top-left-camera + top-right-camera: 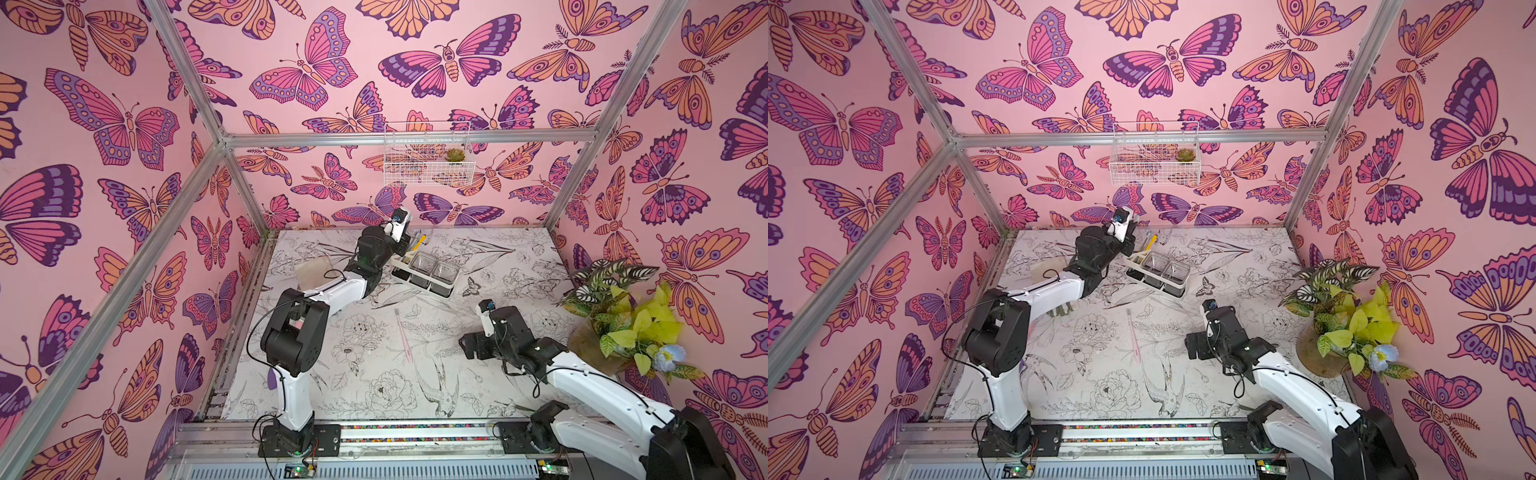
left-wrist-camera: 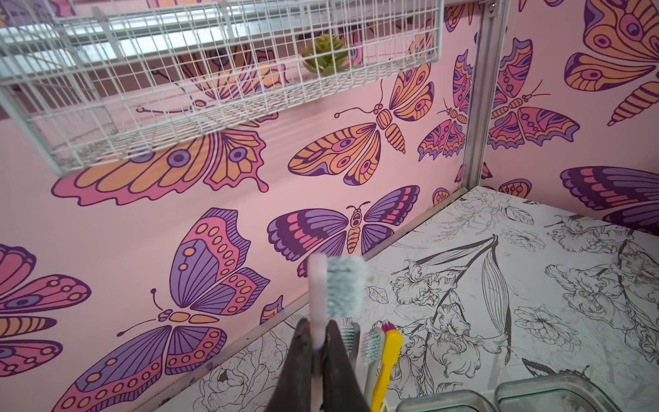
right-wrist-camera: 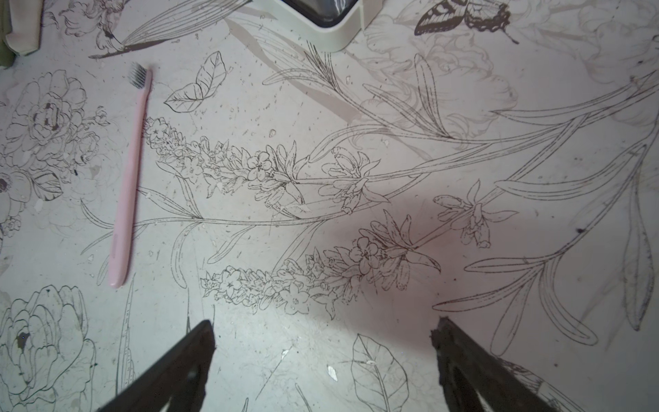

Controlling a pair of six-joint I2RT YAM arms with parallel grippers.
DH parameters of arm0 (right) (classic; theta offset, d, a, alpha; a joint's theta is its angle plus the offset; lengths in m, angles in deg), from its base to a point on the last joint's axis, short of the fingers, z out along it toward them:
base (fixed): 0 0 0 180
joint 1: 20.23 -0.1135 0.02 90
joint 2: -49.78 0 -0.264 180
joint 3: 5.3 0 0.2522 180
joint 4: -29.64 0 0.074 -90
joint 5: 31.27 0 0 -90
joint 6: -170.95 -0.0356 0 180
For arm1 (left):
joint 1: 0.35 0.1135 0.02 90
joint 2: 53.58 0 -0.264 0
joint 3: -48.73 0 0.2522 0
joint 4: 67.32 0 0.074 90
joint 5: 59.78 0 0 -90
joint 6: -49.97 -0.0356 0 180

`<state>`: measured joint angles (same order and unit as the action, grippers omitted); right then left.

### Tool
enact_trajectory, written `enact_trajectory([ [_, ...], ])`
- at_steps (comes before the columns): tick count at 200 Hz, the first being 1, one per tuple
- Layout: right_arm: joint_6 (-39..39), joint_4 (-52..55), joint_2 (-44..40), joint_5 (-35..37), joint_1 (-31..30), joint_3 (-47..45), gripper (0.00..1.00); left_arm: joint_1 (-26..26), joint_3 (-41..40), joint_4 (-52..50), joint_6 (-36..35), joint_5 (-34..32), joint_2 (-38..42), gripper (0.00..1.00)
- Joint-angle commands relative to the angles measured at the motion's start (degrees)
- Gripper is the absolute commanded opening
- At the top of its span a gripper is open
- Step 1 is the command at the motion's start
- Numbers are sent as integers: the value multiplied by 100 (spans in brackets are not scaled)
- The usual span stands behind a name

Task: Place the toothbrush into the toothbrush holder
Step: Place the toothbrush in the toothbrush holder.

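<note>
Pink butterfly walls (image 1: 316, 75) close round the flower-printed table (image 1: 503, 270), with the white toothbrush holder (image 1: 402, 266) standing near its back. Only the left wrist view shows the left gripper (image 2: 315, 326) clamped on an upright pale pink toothbrush (image 2: 318, 289) with blue-grey bristles, just beside the yellow brush (image 2: 387, 353) in the holder. The right wrist view shows the right gripper (image 3: 322, 324) with jaws wide apart and empty, near a second pink brush (image 3: 130, 171) lying flat.

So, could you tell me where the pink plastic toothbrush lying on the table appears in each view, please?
Both top views: pink plastic toothbrush mid-table, below the white plastic caddy.
Left wrist: not in it.
Right wrist: toothbrush flat, bristles towards the caddy.
Landmark: the caddy.
</note>
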<state>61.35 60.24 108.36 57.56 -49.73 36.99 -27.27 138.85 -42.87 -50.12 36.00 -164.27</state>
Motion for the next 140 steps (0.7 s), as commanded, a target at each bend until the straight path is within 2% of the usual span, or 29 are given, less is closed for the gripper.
enact_trajectory([
  [1, 70, -43, 44, -60, 49, 258, 97, 131, 150, 405, 316, 164, -163, 0],
  [78, 52, -91, 196, -43, 102, 275, 97, 187, -35, 478, 668, 440, -351, 0],
  [140, 57, -120, 268, -32, 129, 301, 97, 169, -523, 459, 706, 318, -154, 0],
])
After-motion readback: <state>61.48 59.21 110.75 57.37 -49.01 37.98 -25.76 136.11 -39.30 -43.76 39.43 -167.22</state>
